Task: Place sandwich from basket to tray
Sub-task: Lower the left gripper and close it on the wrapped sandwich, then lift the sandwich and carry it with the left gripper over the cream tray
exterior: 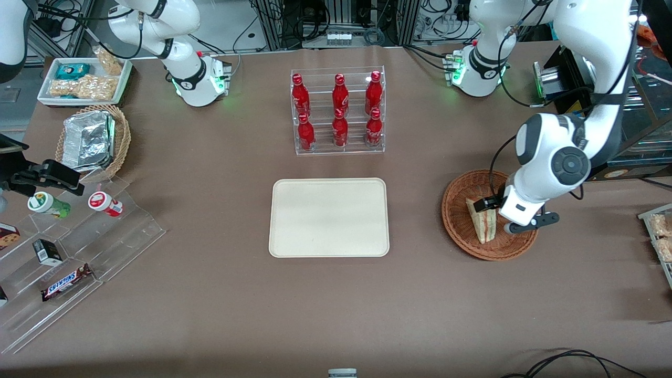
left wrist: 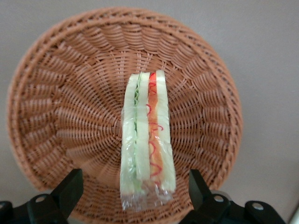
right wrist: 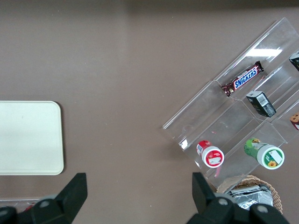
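While the left arm hangs low over the basket (exterior: 489, 214), its gripper (left wrist: 135, 191) sits directly above the sandwich (left wrist: 145, 137), fingers (left wrist: 70, 189) spread wide with one to each side of the wedge and neither touching it. The sandwich lies inside the basket, below the gripper, standing on edge with its striped cut side facing up: pale bread layers, a green line and a red-orange line between them, all under clear wrap. In the front view the same sandwich (exterior: 482, 219) shows just beside the arm's wrist housing, partly covered by it. The basket rests on the brown table (exterior: 336, 304), its woven rim partly hidden by the arm and gripper. The tray (exterior: 329, 217) lies flat on the table, well apart from the gripper, toward the parked arm's end, with nothing on its surface. A clear rack of red bottles (exterior: 338, 110) stands farther from the front camera than the tray.
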